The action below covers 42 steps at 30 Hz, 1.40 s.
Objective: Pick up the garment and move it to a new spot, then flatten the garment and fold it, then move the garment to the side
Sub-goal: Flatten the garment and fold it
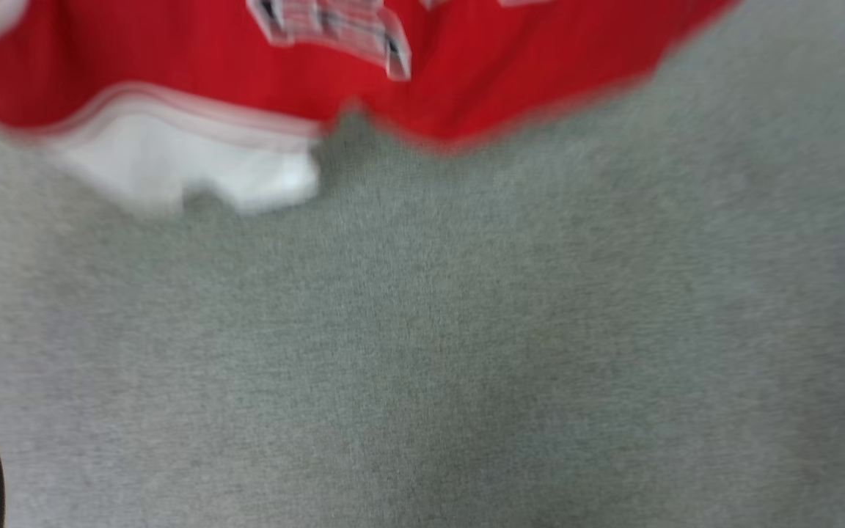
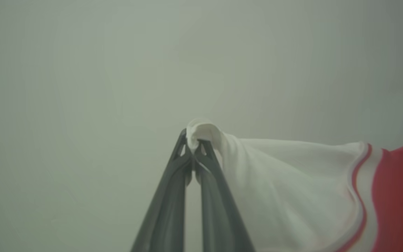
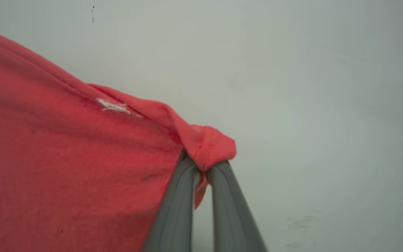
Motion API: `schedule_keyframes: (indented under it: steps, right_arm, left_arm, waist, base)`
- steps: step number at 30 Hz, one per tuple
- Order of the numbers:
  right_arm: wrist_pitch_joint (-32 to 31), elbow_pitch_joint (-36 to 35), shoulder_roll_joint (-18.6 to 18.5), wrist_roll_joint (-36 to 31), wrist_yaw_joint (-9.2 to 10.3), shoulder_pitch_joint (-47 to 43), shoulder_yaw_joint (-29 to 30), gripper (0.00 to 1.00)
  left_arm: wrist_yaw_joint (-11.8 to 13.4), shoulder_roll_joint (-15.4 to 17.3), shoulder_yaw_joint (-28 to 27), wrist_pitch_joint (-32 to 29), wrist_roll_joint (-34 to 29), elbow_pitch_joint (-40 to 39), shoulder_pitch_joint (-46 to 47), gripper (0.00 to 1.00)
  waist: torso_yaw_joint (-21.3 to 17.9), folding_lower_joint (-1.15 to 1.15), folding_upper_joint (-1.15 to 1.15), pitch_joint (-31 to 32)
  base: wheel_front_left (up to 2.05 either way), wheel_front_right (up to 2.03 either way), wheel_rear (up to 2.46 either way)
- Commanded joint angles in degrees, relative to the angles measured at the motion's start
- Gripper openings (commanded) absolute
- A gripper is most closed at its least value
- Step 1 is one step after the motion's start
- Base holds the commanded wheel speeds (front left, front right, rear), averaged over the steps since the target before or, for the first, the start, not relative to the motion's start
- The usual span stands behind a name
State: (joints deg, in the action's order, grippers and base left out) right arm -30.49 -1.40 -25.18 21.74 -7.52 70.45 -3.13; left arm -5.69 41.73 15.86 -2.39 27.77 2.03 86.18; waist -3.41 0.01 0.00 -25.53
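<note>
While the left hand pinches a white sleeve and the right hand a red edge, the garment hangs at the far side over the grey surface. Setting down, flattening and folding seem not yet done.

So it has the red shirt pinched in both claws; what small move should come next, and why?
Probably lower the garment onto the grey surface, keeping both grips. The left gripper is shut on its white sleeve and the right gripper on a red edge, so it hangs spread between them, ready to be laid flat.
</note>
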Motion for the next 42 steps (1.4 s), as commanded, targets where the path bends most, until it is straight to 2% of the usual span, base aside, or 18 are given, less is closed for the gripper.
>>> schedule_keyframes:
  steps: [1, 6, 10, 15, 18, 24, 29, 30, 37, 42]
  right_arm:
    - [1.07, 1.56, 0.09, -1.13, 0.07, 2.58, 0.14, 0.00]
    - [7.81, 9.92, 1.57, -5.54, 0.06, 12.99, 0.14, 0.00]
    - [13.69, 16.23, 1.48, -8.90, 0.07, 18.48, -0.92, 0.00]
    - [20.56, 22.85, 2.52, -12.05, 0.07, 20.29, -2.13, 0.00]
    - [24.02, 26.02, 2.77, -12.10, 0.06, 18.21, -4.08, 0.00]
    - [29.44, 32.41, 3.26, -12.07, 0.07, 10.47, -6.96, 0.00]
    - [33.12, 35.31, 4.06, -10.13, 0.06, 0.05, -9.08, 0.00]
    - [34.70, 36.44, 4.07, -9.21, 0.06, -6.99, -11.35, 0.00]
    - [34.45, 36.64, 2.00, -2.45, 0.06, -21.18, -16.15, 0.00]
    - [31.63, 34.18, -0.42, 3.47, 0.06, -29.79, -19.33, 0.00]
  left_arm:
    - [-0.28, -1.00, 0.45, 0.74, -0.55, 1.95, 3.33, 0.00]
    - [-0.74, -3.86, 2.48, 5.23, -3.68, 12.78, 15.05, 0.00]
    - [-0.96, -7.24, 2.02, 9.71, -2.53, 20.73, 21.16, 0.00]
    - [-1.24, -9.72, 3.45, 14.37, -2.37, 28.16, 22.89, 0.00]
    - [-1.54, -10.82, 4.51, 16.10, -1.13, 30.56, 19.99, 0.00]
    - [-1.70, -13.34, 5.77, 17.55, 2.30, 29.99, 6.07, 0.00]
    - [-1.72, -15.14, 5.53, 17.68, 3.58, 23.72, -11.21, 0.00]
    - [-1.71, -14.99, 5.81, 17.70, 3.98, 19.28, -22.13, 0.00]
    - [-1.74, -13.96, 5.28, 17.69, 4.34, 12.07, -45.72, 0.00]
    - [-1.74, -11.82, 8.13, 17.66, 5.34, 8.12, -59.58, 0.00]
  waist:
    - [0.94, -0.01, 0.00, -6.34]
    - [1.65, -0.01, 0.00, -12.16]
    - [2.68, -0.01, 0.00, -15.11]
    - [3.77, -0.01, 0.00, -17.31]
    - [4.29, -0.01, 0.00, -17.52]
    - [5.02, -0.01, 0.00, -15.32]
    - [5.11, -0.01, 0.00, -10.80]
    - [4.89, -0.01, 0.00, -6.87]
    - [4.81, -0.01, 0.00, 2.14]
    - [5.07, -0.01, 0.00, 8.16]
  base:
    - [0.00, 0.00, 0.00]
    - [0.00, 0.00, 0.00]
    - [0.00, 0.00, 0.00]
    - [0.00, 0.00, 0.00]
    - [0.00, 0.00, 0.00]
    - [0.00, 0.00, 0.00]
    - [0.00, 0.00, 0.00]
    - [0.00, 0.00, 0.00]
    - [0.00, 0.00, 0.00]
    - [0.00, 0.00, 0.00]
